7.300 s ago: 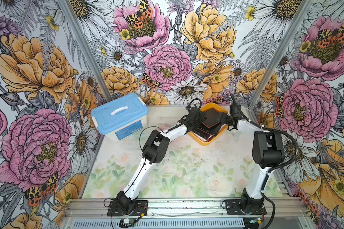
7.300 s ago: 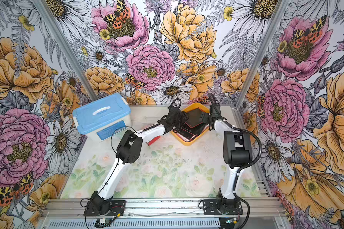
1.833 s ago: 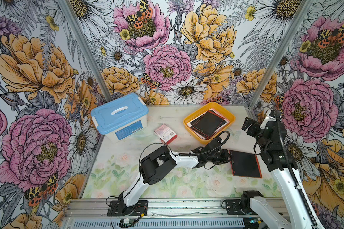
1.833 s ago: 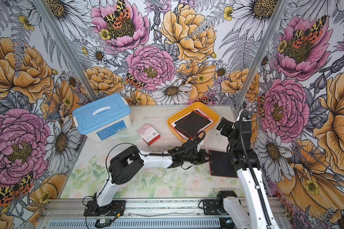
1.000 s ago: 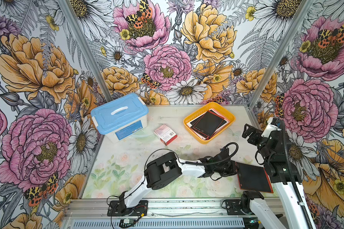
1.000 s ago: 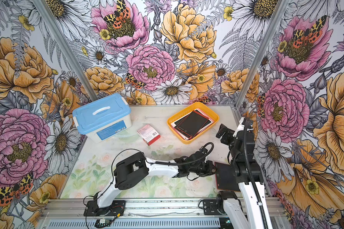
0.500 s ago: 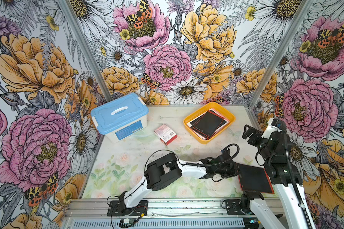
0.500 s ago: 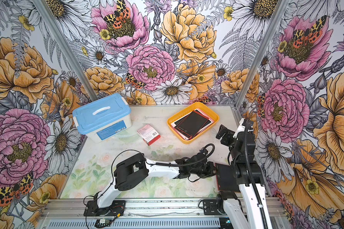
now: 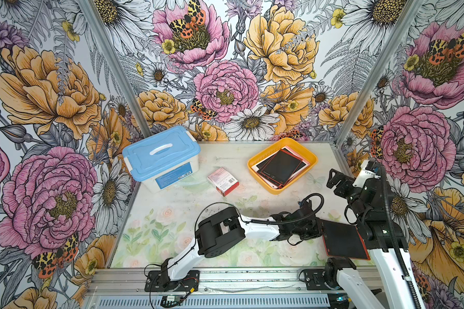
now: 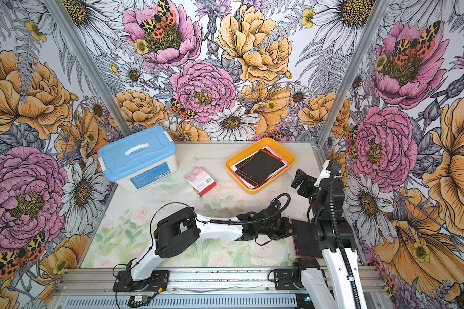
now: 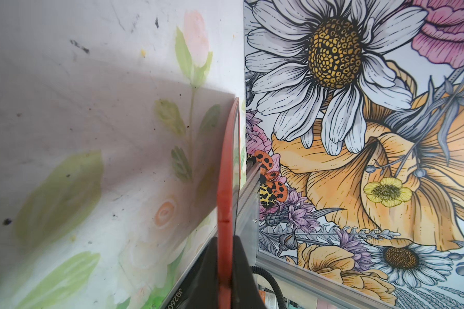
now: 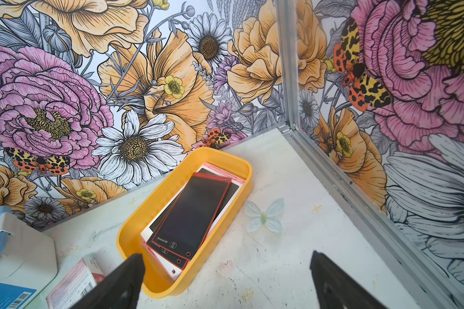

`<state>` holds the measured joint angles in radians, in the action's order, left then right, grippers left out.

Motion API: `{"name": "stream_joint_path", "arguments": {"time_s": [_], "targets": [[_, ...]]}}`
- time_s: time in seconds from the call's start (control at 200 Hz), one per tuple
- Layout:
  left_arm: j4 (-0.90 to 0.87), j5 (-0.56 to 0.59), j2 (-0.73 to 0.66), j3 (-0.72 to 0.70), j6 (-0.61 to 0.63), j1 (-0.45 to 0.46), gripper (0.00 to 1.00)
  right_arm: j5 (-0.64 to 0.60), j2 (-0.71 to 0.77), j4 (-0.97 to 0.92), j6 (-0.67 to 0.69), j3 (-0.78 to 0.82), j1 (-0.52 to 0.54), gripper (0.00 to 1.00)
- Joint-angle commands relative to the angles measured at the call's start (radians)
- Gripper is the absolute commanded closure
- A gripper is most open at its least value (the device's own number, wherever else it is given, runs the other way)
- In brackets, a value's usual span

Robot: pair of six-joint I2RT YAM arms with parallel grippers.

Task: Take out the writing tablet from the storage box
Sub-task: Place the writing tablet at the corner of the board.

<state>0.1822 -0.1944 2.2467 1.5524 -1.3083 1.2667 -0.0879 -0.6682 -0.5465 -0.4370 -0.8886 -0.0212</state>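
Observation:
The yellow storage box [image 9: 261,179] [image 10: 237,179] [image 12: 134,227] sits at the back right of the table. Several writing tablets lie stacked in it, a red-framed black one [image 9: 280,167] [image 12: 193,214] on top. My left gripper [image 9: 318,230] [image 10: 289,228] [image 11: 225,267] is shut on the edge of another red-framed writing tablet [image 9: 343,239] [image 10: 304,240] [image 11: 225,174]. It holds that tablet low over the near right corner of the table, well clear of the box, and the right arm partly hides it. My right gripper [image 9: 332,182] [image 10: 298,179] [image 12: 225,270] hangs open and empty near the box's right side.
A translucent box with a blue lid [image 9: 161,157] stands at the back left. A small red-and-white carton [image 9: 223,181] lies mid-table. The right arm's upright links [image 9: 378,230] and the metal frame rail [image 11: 248,211] stand close beside the held tablet.
Both grippers were at the storage box earlier. The left arm has since carried one tablet out to the near right corner, and the right arm has drawn back. Over the last second little has moved.

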Motion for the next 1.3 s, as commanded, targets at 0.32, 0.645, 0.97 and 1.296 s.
{"name": "stream_joint_path", "arguments": {"time_s": [0.32,0.645,0.97,1.296], "targets": [[-0.092,0.021,0.072,0.047,0.000,0.003,1.00,0.002,0.015,-0.017,0.003,0.013,-0.007,0.00],[-0.099,0.023,0.073,0.045,-0.008,-0.001,0.86,0.001,0.022,-0.018,0.007,0.013,-0.008,0.00],[-0.115,0.024,0.073,0.047,-0.011,0.002,0.63,0.000,0.031,-0.021,0.005,0.017,-0.007,0.00],[-0.121,0.009,0.074,0.053,-0.005,-0.003,0.50,-0.009,0.033,-0.031,-0.001,0.020,-0.007,0.01]]}}
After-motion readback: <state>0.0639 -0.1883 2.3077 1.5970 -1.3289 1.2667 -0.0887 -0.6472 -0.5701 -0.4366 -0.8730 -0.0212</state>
